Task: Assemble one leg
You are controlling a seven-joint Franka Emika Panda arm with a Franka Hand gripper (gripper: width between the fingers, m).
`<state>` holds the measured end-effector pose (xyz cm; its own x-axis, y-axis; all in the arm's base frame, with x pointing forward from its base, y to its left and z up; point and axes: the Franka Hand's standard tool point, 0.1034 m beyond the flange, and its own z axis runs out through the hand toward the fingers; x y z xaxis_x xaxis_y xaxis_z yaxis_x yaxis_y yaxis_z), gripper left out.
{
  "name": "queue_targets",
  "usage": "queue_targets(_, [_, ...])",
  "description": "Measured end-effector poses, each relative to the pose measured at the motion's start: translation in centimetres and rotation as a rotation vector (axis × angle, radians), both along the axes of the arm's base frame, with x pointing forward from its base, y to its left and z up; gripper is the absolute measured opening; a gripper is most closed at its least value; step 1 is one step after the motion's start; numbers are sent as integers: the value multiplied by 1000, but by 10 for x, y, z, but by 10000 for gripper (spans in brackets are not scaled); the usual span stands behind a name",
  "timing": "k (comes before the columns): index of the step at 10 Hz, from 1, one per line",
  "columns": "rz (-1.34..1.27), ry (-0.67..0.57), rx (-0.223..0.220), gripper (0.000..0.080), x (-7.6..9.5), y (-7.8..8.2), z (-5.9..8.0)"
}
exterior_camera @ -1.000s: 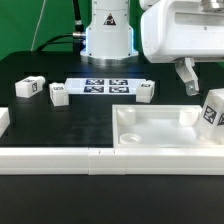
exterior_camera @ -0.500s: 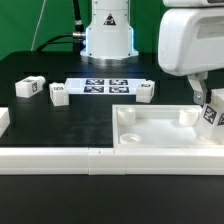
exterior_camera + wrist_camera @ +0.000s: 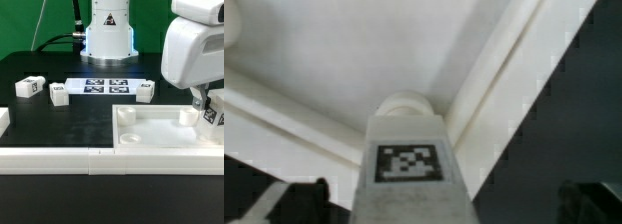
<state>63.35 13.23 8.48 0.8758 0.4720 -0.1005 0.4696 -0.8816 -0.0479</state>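
My gripper (image 3: 206, 106) is at the exterior view's right, open over the leg (image 3: 213, 116), a small white block with a black-and-white tag. The leg is at the right corner of the large white tray-like piece (image 3: 160, 133). In the wrist view the leg (image 3: 407, 150) runs out from between my dark fingers (image 3: 299, 202), and its far end points at a round corner socket (image 3: 404, 103) of the tray-like piece (image 3: 349, 50). My gripper (image 3: 441, 204) does not hold the leg yet. Three more legs lie on the table (image 3: 28, 87), (image 3: 58, 95), (image 3: 146, 91).
The marker board (image 3: 105, 86) lies flat in front of the robot base (image 3: 107, 40). A long white rail (image 3: 60, 160) runs along the front of the table. A white block (image 3: 3, 118) sits at the exterior view's left edge.
The arm has moved toward the exterior view's right and lower, coming down to the leg. The leg still sits at the tray-like piece's right corner. The other parts have not moved.
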Motion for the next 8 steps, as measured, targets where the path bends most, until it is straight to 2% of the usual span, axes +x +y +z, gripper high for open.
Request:
queue_targets(1, [0,0,0,555,0,0,0])
queue_targets(2, [0,0,0,382,0,0,0])
queue_targets(3, [0,0,0,313,0,0,0])
queue_targets(7, [-51,-1,-9,304,1,-4,-1])
queue_targets(8, [-130,-2,-5,299,0,-6,-2])
